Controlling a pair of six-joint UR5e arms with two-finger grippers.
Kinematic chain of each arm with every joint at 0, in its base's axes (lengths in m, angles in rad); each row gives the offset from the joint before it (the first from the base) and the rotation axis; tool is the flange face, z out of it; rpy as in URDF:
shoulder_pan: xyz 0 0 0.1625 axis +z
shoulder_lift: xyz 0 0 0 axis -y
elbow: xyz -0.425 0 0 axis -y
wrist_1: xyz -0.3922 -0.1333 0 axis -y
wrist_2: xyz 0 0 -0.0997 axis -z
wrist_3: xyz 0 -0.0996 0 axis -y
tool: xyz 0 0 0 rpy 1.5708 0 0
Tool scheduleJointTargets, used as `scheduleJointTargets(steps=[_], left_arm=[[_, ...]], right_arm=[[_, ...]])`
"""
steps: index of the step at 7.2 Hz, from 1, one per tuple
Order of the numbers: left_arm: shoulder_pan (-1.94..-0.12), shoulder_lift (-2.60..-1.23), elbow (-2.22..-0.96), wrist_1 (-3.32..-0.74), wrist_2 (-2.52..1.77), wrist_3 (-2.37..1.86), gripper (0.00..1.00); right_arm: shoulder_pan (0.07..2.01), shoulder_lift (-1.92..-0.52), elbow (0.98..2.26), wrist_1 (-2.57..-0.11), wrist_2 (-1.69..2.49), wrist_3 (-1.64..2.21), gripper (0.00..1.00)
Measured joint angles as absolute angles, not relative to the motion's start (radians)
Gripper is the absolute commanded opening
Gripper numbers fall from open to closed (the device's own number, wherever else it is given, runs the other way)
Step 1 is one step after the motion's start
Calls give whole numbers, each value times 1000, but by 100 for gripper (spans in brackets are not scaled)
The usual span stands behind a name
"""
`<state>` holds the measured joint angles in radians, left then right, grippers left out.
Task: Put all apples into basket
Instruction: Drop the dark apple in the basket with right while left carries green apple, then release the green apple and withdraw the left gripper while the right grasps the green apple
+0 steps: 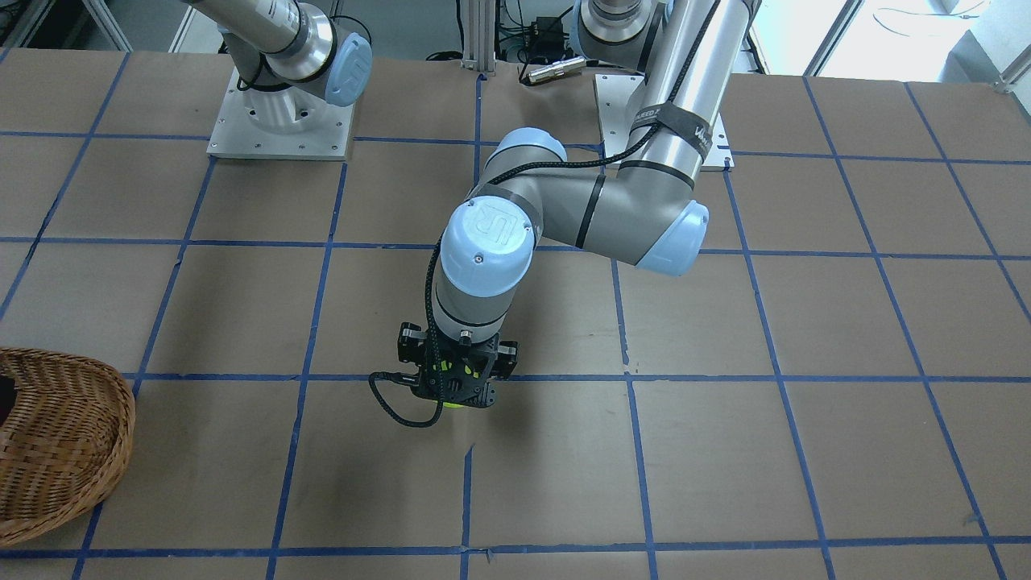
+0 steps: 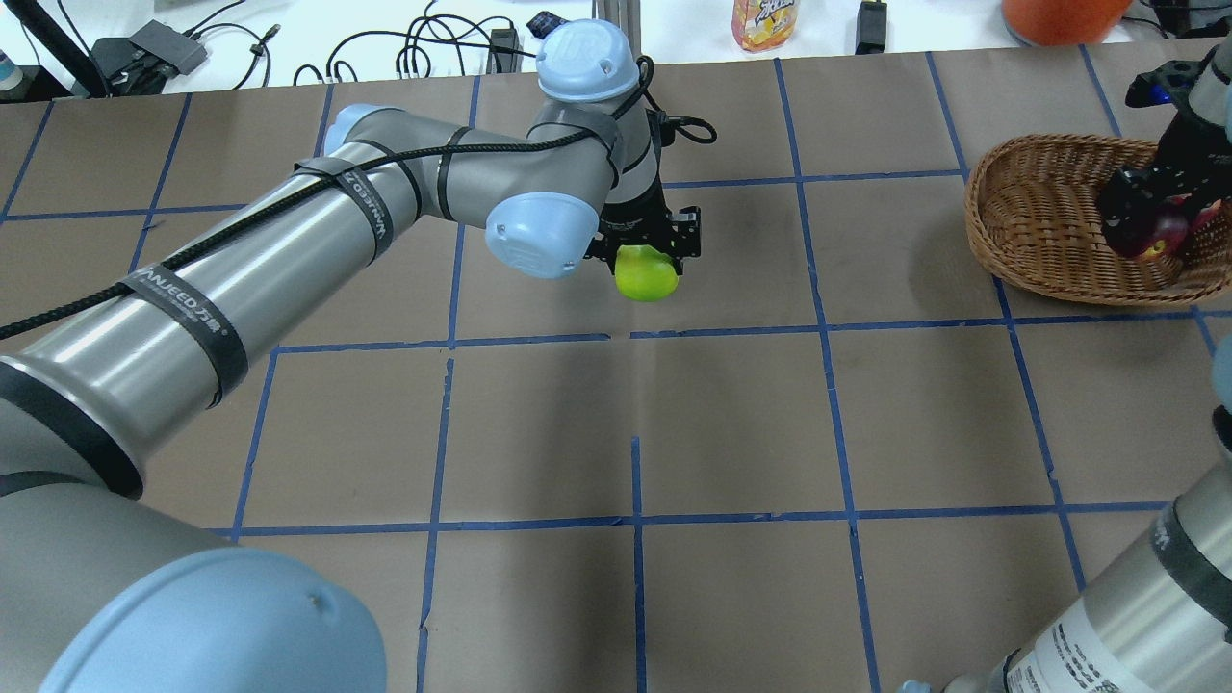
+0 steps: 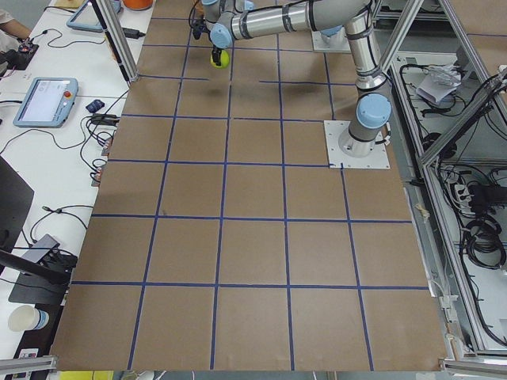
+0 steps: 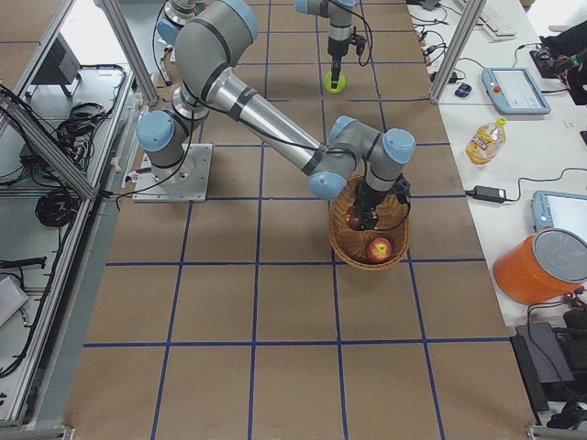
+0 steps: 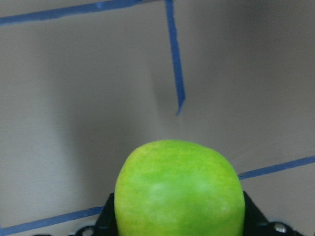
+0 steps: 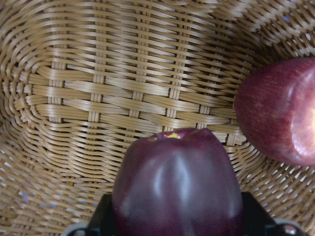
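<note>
Left claw (image 1: 456,388) points straight down and is clenched on the green apple (image 5: 179,189), gripping it from both sides. The apple hangs near the middle of the desk (image 2: 731,433), close to a crossing of the blue tape lines (image 2: 828,332). Its shadow falls apart from it on the brown paper, so it reads as lifted clear of the surface. Left arm (image 2: 289,250) is stretched well forward across the taped grid. The basket (image 2: 1035,226) sits toward the desk's right end, on the side away from the robot's base and well apart from the green apple. Right claw (image 4: 368,216) is lowered inside the basket, grasping the maroon apple (image 6: 177,184). The wrist view shows the dark fruit between the black fingers (image 6: 102,219), with wicker weave directly beyond it. Cannot tell whether this apple touches the basket floor or is held just off it. The red apple (image 6: 278,113) lies loose in the basket near the maroon one, with a strip of weave visible between them and a pale yellowish patch on its skin. From the right-end camera it rests at the basket's nearer end, close against the wall, with the claw and the maroon apple just beyond it. Two apples are within the basket rim and one is outside it, over open desk.
</note>
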<state>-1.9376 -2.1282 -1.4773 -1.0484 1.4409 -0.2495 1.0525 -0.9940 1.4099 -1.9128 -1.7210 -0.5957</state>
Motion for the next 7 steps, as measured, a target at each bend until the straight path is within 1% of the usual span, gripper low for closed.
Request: scheduleJointTargets(steps=[1, 2, 3, 5, 7], left_arm=[[-1945, -2140, -1508, -1011, 1443, -257, 54], [-1947, -2153, -1533, -984, 1445, -258, 71], [-1948, -2163, -1554, -957, 1446, -260, 100], [-1947, -2159, -1571, -920, 1452, -292, 100], [-1906, -2101, -1549, -956, 1459, -301, 100]], right_arm=[[1050, -990, 1407, -1918, -1723, -599, 100], [1051, -996, 1400, -1909, -1728, -598, 100], [1056, -1010, 1396, -1886, -1729, -592, 100], [1107, -1060, 1392, -1802, -1722, -516, 100], [1221, -1107, 1391, -1755, -1679, -380, 100]])
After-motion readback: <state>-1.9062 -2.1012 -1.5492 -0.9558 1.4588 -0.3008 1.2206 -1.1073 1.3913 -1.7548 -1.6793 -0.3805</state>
